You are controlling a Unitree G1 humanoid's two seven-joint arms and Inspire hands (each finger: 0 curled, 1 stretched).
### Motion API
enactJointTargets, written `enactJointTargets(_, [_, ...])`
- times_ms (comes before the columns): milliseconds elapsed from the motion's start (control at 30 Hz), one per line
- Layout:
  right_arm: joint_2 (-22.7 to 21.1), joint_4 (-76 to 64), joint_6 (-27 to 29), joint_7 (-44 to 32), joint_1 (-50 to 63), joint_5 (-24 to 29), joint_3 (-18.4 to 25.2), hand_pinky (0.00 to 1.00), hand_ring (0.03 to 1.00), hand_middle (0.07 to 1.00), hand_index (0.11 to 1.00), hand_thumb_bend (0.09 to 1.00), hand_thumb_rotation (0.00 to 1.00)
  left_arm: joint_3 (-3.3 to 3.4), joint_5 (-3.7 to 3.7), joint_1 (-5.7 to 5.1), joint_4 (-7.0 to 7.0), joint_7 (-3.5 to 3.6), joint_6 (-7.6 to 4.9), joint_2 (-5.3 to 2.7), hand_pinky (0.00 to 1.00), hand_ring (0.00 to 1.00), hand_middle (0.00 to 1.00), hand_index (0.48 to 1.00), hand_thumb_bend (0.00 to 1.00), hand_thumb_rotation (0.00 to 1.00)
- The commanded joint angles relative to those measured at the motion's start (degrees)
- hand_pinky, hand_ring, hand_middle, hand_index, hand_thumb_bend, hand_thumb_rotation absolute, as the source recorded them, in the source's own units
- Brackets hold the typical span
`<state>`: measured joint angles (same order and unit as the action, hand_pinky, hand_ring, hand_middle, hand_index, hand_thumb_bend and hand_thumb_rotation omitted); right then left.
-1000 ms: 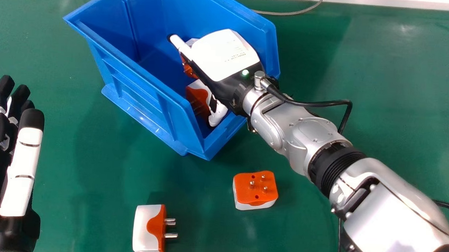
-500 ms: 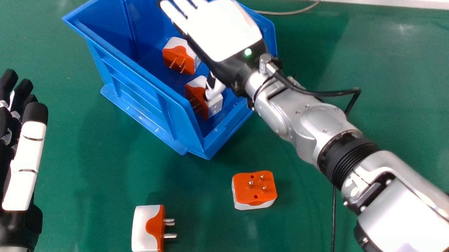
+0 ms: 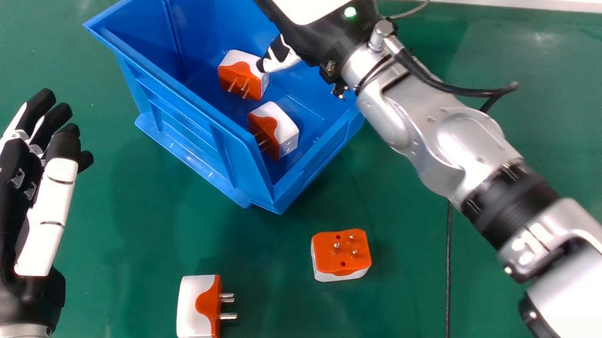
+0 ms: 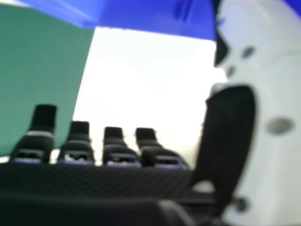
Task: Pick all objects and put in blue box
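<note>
- Green bench (image 3: 133, 294) is occupied by a blue box (image 3: 186, 128).
- Two plugs (image 3: 229, 77) are boxed; two others (image 3: 342, 254) are placed outside.
- Right robot hand (image 3: 313, 2), above the box, and left robot hand (image 3: 3, 237) are released.

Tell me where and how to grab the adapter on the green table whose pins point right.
Best take the adapter from above, pinching its white body across the near and far ends. Its pins stick out sideways to the right, so that grip should stay clear of them.
</note>
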<state>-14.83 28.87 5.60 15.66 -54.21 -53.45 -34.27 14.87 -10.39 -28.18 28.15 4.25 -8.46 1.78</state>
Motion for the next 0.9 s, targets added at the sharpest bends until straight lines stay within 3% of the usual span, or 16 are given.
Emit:
enactJointTargets(0, [-2.3,-7.46,-0.94,-1.47,2.06,0.34,2.88,0.83,0.935,0.952,0.92,0.65,0.01,0.04,0.18,0.15,1.34,0.29,-0.62,0.62,0.82,0.89,0.89,0.886,0.64,0.69])
enactJointTargets(100, [-4.55,-15.58,-1.32,-3.47,6.61,0.19,5.11,0.79,0.904,0.926,0.901,0.726,0.01,0.13,0.13,0.09,1.38,0.84,-0.85,0.83,0.84,0.9,0.91,0.895,0.64,0.7])
enactJointTargets(233, [-7.29,-29.24,-4.12,-9.59,14.75,-0.14,8.69,0.79,0.894,0.92,0.897,0.732,0.0,0.02,0.5,-0.33,1.71,0.67,-0.67,0.55,0.85,0.91,0.92,0.903,0.65,0.71])
enactJointTargets(467, [-7.93,-48.02,-7.67,-14.35,29.97,-0.33,14.65,0.77,0.894,0.92,0.897,0.817,0.03,-0.03,0.51,-1.44,1.36,1.14,-2.1,0.33,0.89,0.93,0.93,0.92,0.66,0.73])
enactJointTargets(533, [-7.54,-52.29,-7.79,-14.9,34.45,0.54,16.29,0.76,0.892,0.919,0.896,0.825,0.04,-0.14,0.75,-1.85,1.33,1.13,-2.6,0.17,0.89,0.93,0.94,0.924,0.67,0.73])
enactJointTargets(667, [-6.98,-60.34,-7.61,-15.08,46.08,1.97,19.41,0.75,0.891,0.921,0.892,0.807,0.09,-0.17,0.39,-2.06,-0.02,1.52,-4.21,-0.1,0.92,0.95,0.95,0.938,0.66,0.73])
enactJointTargets(767, [-6.05,-64.9,-7.11,-14.48,55.06,2.98,21.27,0.77,0.907,0.937,0.907,0.783,0.11,-0.49,-0.13,-2.17,-0.16,1.52,-3.97,-0.64,0.93,0.96,0.96,0.944,0.65,0.73])
enactJointTargets(867, [-5.12,-66.7,-4.79,-12.24,61.63,3.84,22.46,0.78,0.913,0.944,0.913,0.775,0.11,-0.73,-0.17,-2.12,-0.8,2.13,-4.63,-0.59,0.93,0.96,0.96,0.945,0.64,0.72])
